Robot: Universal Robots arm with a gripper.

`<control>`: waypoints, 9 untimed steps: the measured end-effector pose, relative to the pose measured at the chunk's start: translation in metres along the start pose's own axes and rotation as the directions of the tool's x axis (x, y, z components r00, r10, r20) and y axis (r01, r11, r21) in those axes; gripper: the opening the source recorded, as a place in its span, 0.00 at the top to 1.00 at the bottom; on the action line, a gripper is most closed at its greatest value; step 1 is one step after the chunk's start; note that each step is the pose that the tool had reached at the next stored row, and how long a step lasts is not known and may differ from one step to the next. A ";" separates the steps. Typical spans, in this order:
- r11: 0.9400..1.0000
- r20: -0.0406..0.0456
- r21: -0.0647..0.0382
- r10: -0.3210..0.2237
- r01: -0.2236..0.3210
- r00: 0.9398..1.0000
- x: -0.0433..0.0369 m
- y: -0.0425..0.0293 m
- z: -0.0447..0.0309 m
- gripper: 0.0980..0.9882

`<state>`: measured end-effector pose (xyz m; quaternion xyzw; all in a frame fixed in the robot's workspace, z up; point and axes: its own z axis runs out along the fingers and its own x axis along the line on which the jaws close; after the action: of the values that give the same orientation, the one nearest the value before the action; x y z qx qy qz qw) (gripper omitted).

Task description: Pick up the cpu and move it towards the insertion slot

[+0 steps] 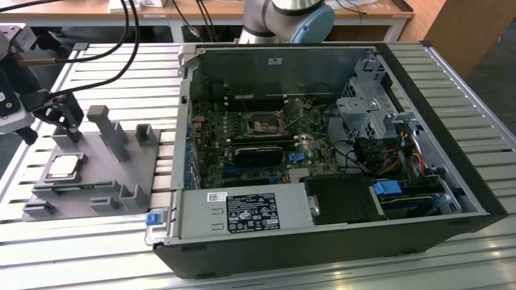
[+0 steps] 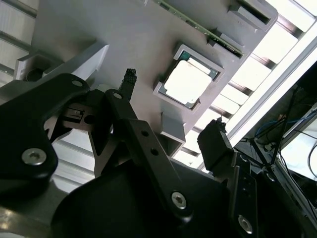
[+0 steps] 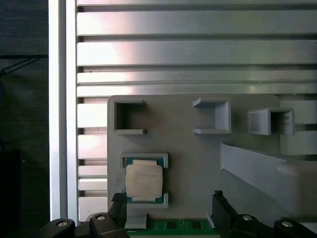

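We judge the work to be at its first step, the approach for the pick. The claw hangs over the grey holder tray, which sits near the bench's edge at the exterior view's left. Its fingers are spread wide and carry nothing. The cpu lies flat in its square recess on the tray, silver top up and untouched. In both wrist views the cpu is apart from the black fingertips and closer to one of them than to the other, so we take the claw as not centred on it. The insertion slot sits on the motherboard inside the open computer case. The case stands on the bench toward the exterior view's right, close beside the tray. As we see it, a sound grasp calls for the cpu to lie midway between the fingers. It also calls for a level descent clear of the tray's upright posts and a gentle closing on two opposite edges, since so thin a chip offers little to hold. As for writing, a black-and-white label covers the box at the case's near edge. A small white sticker sits on the case's inner wall, and faint print marks the cpu's top in the first wrist view. We can read none of it.
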<state>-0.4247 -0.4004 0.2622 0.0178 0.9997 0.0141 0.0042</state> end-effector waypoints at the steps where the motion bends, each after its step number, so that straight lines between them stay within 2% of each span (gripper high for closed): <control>1: 1.000 0.000 0.000 0.002 -0.002 1.000 0.0001 0.0000 0.0004 0.24; 5: 0.999 0.001 0.001 0.042 -0.042 0.999 0.0002 -0.0001 0.0027 0.24; 9: 0.999 0.001 0.001 0.048 -0.048 0.999 0.0010 -0.0007 0.0060 0.24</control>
<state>-0.4257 -0.4009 0.2563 0.0416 0.9990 0.0137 0.0045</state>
